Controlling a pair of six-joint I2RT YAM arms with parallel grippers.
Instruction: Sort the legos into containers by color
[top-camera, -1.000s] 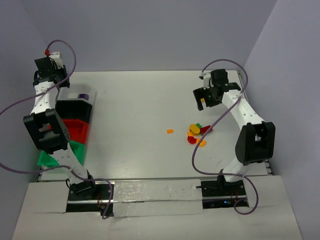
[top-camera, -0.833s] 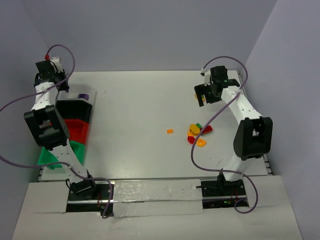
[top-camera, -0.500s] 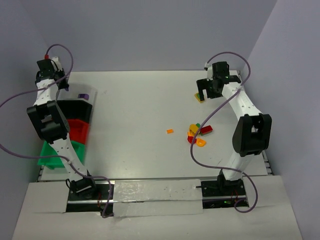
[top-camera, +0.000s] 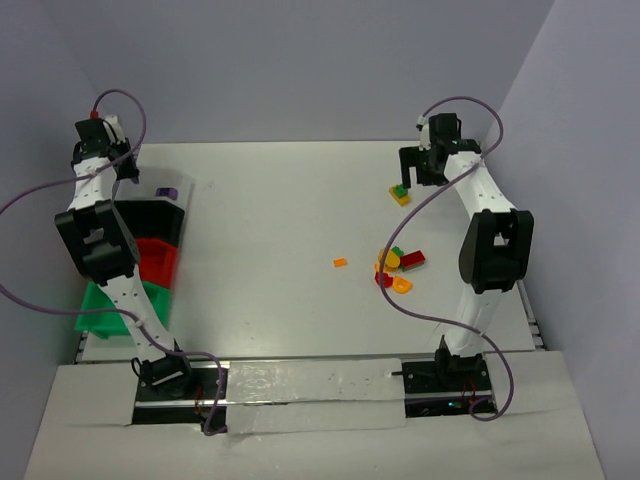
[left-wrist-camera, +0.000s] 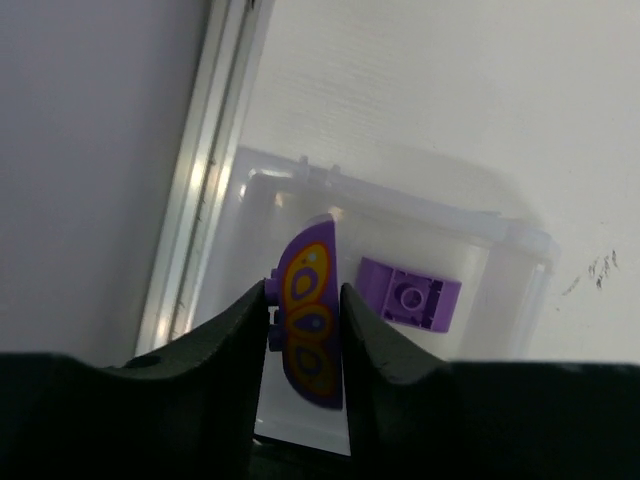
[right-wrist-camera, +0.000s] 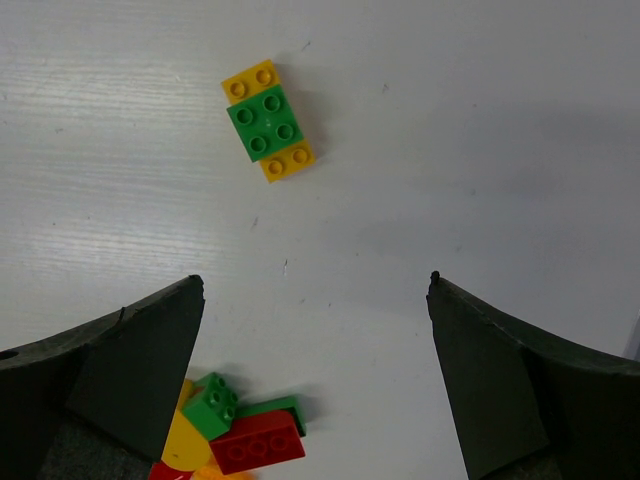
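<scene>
My left gripper (left-wrist-camera: 305, 300) is shut on a purple wing-shaped lego (left-wrist-camera: 312, 310) with orange and yellow markings, held upright over the clear container (left-wrist-camera: 515, 265). A purple brick (left-wrist-camera: 410, 297) lies inside that container. In the top view the left gripper (top-camera: 108, 160) is at the far left, by the row of containers. My right gripper (right-wrist-camera: 315, 280) is open and holds nothing, hanging above bare table. A green brick stacked on a yellow one (right-wrist-camera: 268, 120) lies beyond it, also seen as the green-yellow stack (top-camera: 400, 193). A pile of red, green, yellow and orange legos (top-camera: 395, 270) lies nearer.
Along the left edge stand the clear bin (top-camera: 185, 185), a black bin (top-camera: 150, 215), a red bin (top-camera: 158, 258) and a green bin (top-camera: 100, 312). One small orange piece (top-camera: 340, 263) lies alone mid-table. Part of the pile (right-wrist-camera: 240, 430) shows by my right gripper's left finger.
The right gripper has moved toward the far edge and left the green-yellow stack on the table. The left arm has moved lower, still gripping the purple piece.
</scene>
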